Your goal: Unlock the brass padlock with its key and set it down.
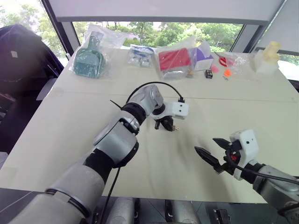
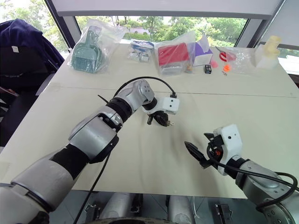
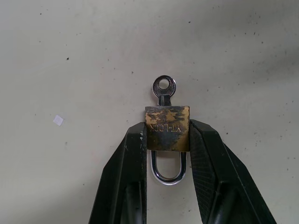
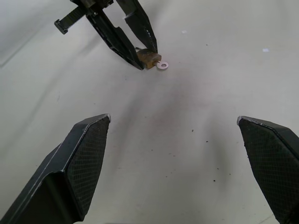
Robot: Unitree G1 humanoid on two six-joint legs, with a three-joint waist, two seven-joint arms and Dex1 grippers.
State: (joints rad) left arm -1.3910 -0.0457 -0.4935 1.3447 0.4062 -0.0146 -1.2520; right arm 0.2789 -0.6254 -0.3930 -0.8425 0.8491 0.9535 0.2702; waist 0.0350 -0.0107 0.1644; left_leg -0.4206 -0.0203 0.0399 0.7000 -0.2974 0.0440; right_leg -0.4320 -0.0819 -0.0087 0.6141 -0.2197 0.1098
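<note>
Black fingers (image 3: 135,177) of your left gripper (image 3: 168,135) pinch the brass padlock (image 3: 167,128) on the table (image 3: 70,56), key (image 3: 164,88) seemingly already inserted; hold firm while the wide-spread right gripper (image 4: 175,154) approaches the key's round head.

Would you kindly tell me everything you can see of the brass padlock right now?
The brass padlock is a small, tarnished golden block with worn lettering stamped on its face and a thin silver shackle, closed. The key sits in its keyhole, its round bow sticking out opposite the shackle. The left gripper clamps the body, one black finger on each side, just above the pale table; contact with the table is unclear.
</note>
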